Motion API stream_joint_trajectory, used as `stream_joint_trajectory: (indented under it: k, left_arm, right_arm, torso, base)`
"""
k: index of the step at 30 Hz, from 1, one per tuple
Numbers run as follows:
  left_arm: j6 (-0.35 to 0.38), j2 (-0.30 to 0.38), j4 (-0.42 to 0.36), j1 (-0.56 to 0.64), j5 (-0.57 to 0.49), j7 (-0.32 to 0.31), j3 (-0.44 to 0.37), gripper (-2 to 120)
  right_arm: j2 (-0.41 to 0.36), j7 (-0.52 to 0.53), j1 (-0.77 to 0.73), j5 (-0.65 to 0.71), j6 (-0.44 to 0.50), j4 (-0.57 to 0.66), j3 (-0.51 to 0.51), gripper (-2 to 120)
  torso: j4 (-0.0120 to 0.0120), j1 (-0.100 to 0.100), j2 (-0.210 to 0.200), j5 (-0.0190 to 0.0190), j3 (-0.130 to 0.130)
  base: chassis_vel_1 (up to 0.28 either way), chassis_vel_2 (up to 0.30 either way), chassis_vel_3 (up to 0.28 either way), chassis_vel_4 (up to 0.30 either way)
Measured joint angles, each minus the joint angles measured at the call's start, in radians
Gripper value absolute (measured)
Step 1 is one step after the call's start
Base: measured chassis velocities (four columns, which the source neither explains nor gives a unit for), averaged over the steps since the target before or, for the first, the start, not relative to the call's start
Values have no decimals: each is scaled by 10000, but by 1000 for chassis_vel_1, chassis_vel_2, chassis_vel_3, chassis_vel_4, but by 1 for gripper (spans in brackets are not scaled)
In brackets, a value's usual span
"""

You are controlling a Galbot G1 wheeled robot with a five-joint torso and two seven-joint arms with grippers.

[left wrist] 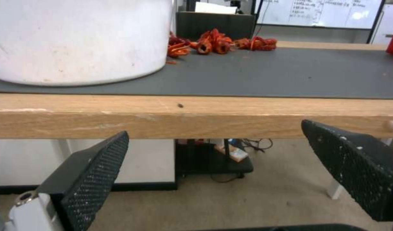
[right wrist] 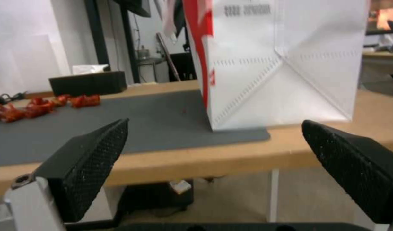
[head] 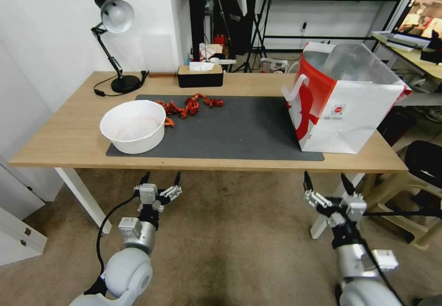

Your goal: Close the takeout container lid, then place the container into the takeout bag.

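The takeout bag (head: 340,108), red and white with white handles and a silvery lining, stands open and upright at the right end of the grey mat (head: 239,131). Its white side fills the far part of the right wrist view (right wrist: 282,64). The takeout container is the open white bowl on the mat's left end; its lid is out of view. My left gripper (head: 161,177) hangs open below the table's front edge, in front of the white bowl, with nothing between its fingers (left wrist: 98,166). My right gripper (head: 325,177) is open too, below the front edge in front of the bag, its fingers (right wrist: 89,154) empty.
The large round white takeout container sits on the mat's left end, with red curled pieces (head: 189,105) behind it. A black desk lamp (head: 115,20) and a dark tissue box (head: 200,75) stand at the back. The wooden table edge (left wrist: 196,115) is just above both grippers.
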Motion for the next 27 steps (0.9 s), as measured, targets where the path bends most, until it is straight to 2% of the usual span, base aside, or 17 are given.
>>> stream_joint_trajectory:
  k: [7,27]
  left_arm:
    - [-352,-174,28,333,234,48,3,100]
    - [-371,-183,49,366,271,37,0,100]
  right_arm:
    - [189,-181,61,146,383,-476,-64,100]
    - [128,-203,124,258,349,-473,-75,100]
  torso:
    - [1,0,0,2,0]
    - [-1,2,0,3,2]
  base:
    - [0,0,0,0]
    - [0,0,0,0]
